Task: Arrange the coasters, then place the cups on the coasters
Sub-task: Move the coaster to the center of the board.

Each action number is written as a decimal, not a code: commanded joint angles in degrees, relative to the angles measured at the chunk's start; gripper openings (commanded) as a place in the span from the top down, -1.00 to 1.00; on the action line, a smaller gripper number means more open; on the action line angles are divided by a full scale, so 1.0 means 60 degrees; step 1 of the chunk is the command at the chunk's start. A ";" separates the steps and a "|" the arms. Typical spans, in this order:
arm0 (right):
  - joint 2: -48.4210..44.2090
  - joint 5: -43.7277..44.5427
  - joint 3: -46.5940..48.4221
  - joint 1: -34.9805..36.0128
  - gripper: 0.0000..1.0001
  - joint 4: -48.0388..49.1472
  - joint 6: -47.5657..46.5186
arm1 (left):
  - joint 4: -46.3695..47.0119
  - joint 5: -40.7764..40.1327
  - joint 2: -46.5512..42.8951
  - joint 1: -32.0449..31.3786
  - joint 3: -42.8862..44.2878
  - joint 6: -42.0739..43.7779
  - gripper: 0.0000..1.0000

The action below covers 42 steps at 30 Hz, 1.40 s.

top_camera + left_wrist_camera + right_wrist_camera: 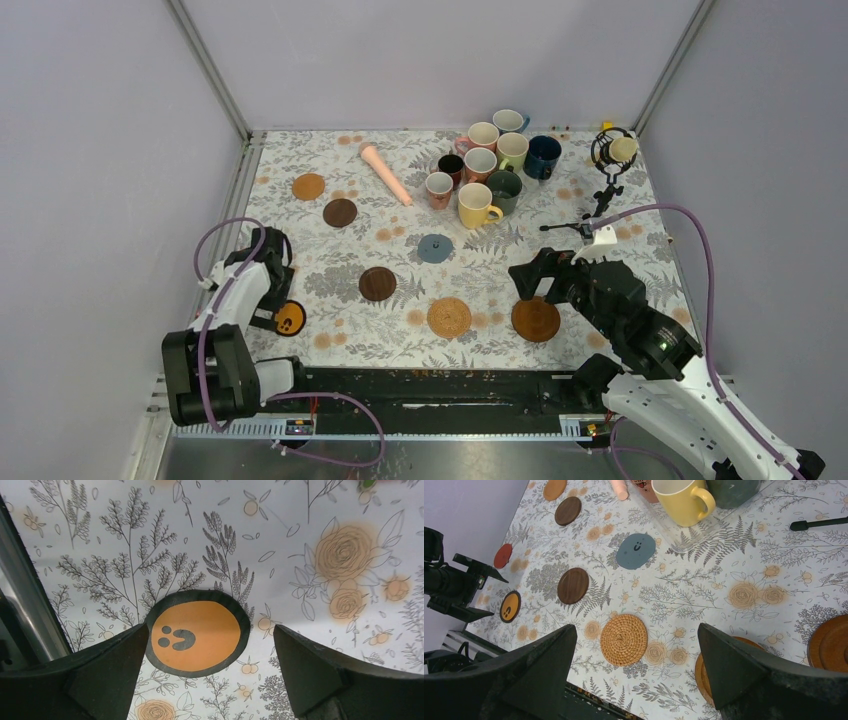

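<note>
Early days by my read: none of the cups (490, 165) sits on a coaster yet. They're all bunched at the far back of the table (300, 250), yellow mug (476, 204) nearest me, maybe in a clear tray, can't say for sure. The coasters (378, 283) lie loose over the floral top w/ no row or grid I can make out: orange wood one (309, 186) and a dark brown one (340, 212) back left, grey-blue one (435, 248) mid, tan woven one (449, 317) and a brown wood one (536, 319) near the front, plus a red one (502, 555) by the L arm, which I only get from the R wrist cam. L gripper (211, 630) hangs low over the smiley coaster (197, 634), black rim w/ yellow face, front left. Its fingers are spread wide w/ the disc flat on the table between them, nothing pinched; can't tell if the one finger touches the rim. R gripper (636, 627) is also spread wide and empty, above the front right w/ the brown wood one below it. So imo the arranging stage isn't finished and the whole cup stage is left, approx nine mugs to carry over. Pink stick (385, 172) and mic (610, 150) at the back aren't part of the job.
</note>
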 commanded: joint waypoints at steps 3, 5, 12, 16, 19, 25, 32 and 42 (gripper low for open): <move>-0.0006 0.0413 0.0182 0.0055 -0.99 -0.0066 -0.0211 | 0.0640 0.0842 0.0397 0.0068 -0.0104 0.0309 -0.97; 0.0050 0.0435 0.0263 0.0063 -0.99 -0.0113 -0.0218 | 0.0745 0.1036 0.0472 0.0064 -0.0158 0.0352 -0.97; 0.0160 0.0605 0.0324 0.0058 -0.99 -0.0150 -0.0169 | 0.1226 0.1708 0.0629 0.0064 -0.0317 0.0561 -0.95; 0.0285 0.0579 0.0372 0.0056 -0.99 -0.0134 -0.0095 | 0.1233 0.2149 0.0718 0.0049 -0.0443 0.0545 -0.92; 0.0334 0.0563 0.0372 0.0058 -0.99 -0.0139 -0.0066 | 0.0654 0.1335 0.0329 0.0053 -0.0199 0.0359 -0.93; 0.0271 0.0424 0.0373 0.0060 -0.99 -0.0142 -0.0121 | -0.0097 -0.0357 -0.0420 0.0446 -0.0049 -0.0085 -0.94; 0.0086 0.0256 0.0423 0.0058 -0.99 -0.0160 -0.0255 | -0.0255 0.0297 0.1092 0.0723 0.0242 0.0312 -0.97; 0.0360 0.0145 0.0467 0.0061 -0.99 -0.0110 0.0169 | 0.0848 0.1819 0.1515 0.0710 -0.0108 0.0812 -0.94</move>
